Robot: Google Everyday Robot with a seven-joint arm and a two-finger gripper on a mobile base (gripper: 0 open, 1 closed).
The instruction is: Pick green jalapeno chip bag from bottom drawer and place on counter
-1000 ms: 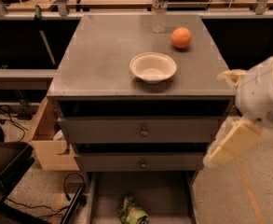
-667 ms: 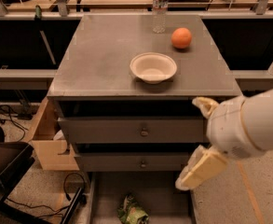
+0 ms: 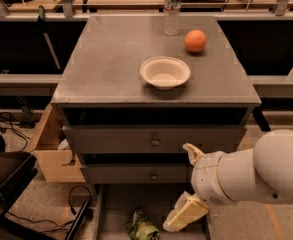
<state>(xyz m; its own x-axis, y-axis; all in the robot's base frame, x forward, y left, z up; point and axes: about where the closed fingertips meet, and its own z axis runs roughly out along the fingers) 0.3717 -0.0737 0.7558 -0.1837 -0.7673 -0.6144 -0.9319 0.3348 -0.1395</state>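
Bottom drawer [image 3: 117,204] of the grey 3-drawer cabinet is pulled out, flat grey floor showing. The green jalapeno chip bag [image 3: 141,227] lies crumpled on that floor near the front edge of the view, approx. mid-drawer, partly cut off by the frame. The tool [image 3: 186,212], a cream-coloured piece on the end of the fat white arm [image 3: 258,174], comes in from the right and sits low over the drawer's right side. Its tip is just beside the bag's right edge, w/ nothing seen in its hold. It is fully open; can't tell whether it touches the bag. A 2nd cream part sticks up by the wrist, in front of the middle drawer [image 3: 136,174], which is shut, as is the top drawer [image 3: 131,140]; each has a small round knob. On the bench [image 3: 106,59], i.e. the cabinet's matte grey top, sits a white bowl [image 3: 165,72] near the front centre. An orange [image 3: 195,40] is behind it to the right, and a clear water bottle [image 3: 172,6] stands upright at the back edge, all well apart. Left of the cabinet is an open light-wood box [image 3: 50,151], w/ cables [image 3: 11,121] on the floor nearby.
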